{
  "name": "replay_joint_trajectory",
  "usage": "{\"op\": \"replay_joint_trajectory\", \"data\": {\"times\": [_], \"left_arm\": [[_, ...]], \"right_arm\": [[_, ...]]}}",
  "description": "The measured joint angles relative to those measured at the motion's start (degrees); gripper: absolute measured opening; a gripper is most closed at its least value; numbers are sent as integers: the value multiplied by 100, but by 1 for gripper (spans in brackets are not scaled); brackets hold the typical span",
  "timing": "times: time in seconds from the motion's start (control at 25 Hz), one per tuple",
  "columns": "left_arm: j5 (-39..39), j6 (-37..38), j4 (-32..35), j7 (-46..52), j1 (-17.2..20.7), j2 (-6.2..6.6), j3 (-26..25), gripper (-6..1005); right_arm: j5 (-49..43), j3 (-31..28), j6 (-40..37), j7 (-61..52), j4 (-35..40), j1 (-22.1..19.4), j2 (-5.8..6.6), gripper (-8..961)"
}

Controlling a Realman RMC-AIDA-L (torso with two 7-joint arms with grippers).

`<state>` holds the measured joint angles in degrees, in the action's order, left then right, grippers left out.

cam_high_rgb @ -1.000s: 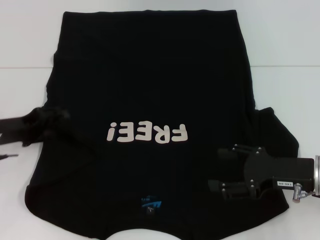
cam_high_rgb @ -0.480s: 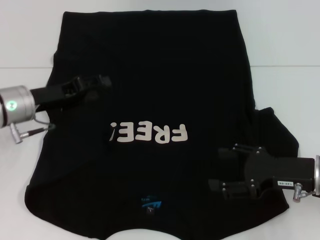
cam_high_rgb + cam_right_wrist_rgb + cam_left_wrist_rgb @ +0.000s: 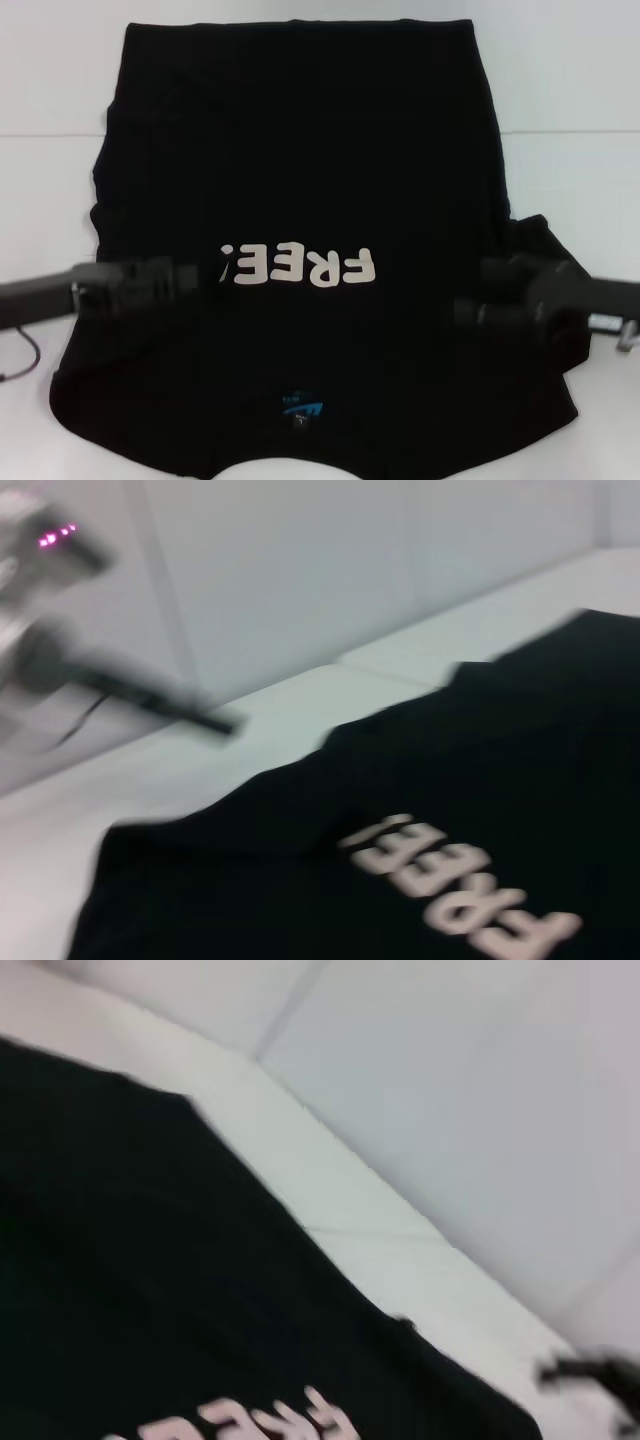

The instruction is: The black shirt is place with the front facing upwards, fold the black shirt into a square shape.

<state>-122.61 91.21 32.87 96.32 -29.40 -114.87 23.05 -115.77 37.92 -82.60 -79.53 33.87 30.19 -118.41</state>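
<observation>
The black shirt (image 3: 300,200) lies flat on the white table (image 3: 560,90), front up. My left gripper (image 3: 185,280) hovers beside its "FREE!" lettering (image 3: 297,266); my right gripper (image 3: 480,300) is over the opposite sleeve (both blurred, finger state unreadable).

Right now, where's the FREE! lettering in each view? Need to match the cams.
Head view: FREE! lettering sits mid-frame on the black shirt, upside down, between the left pincer and right pincer.
Left wrist view: lettering cut off at the bottom edge.
Right wrist view: lettering lower right on the shirt.
Shared landmark: the lettering itself, on black cloth against the white table.
</observation>
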Motion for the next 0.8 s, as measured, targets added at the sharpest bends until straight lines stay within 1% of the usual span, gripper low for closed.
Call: {"op": "replay_joint_trajectory", "data": {"times": [0.04,0.12,0.2,0.32,0.4,0.48,0.56,0.6,0.68,0.8], "left_arm": [[-1,107,12,-283,73,-14,43,680],[-21,403,48,-878,181,-14,214,680],[-32,567,122,-1176,259,-15,314,681],[-53,658,211,-1584,358,-41,337,681],[-64,691,236,-1923,431,-73,338,681],[-67,713,303,-2148,494,-113,322,682],[-66,720,405,-2234,537,-153,299,682],[-67,720,412,-2234,540,-154,294,683],[-65,720,432,-2236,541,-156,296,683],[-67,719,435,-2236,531,-156,306,684]], "right_arm": [[-19,-37,16,-388,99,0,51,941],[-112,-75,35,-1245,332,-1,191,941],[-296,-83,26,-2176,569,4,367,941],[-755,-89,-46,-3626,932,59,669,941],[-1247,-93,-144,-4557,1255,130,807,941],[-1840,-97,-262,-5398,1614,244,858,941],[-2532,-104,-443,-6152,1914,412,869,941],[-2788,-116,-519,-6361,1986,495,866,941],[-3416,-151,-723,-6732,2071,782,828,941],[-3927,-138,-745,-6859,1966,1062,728,941]]}}
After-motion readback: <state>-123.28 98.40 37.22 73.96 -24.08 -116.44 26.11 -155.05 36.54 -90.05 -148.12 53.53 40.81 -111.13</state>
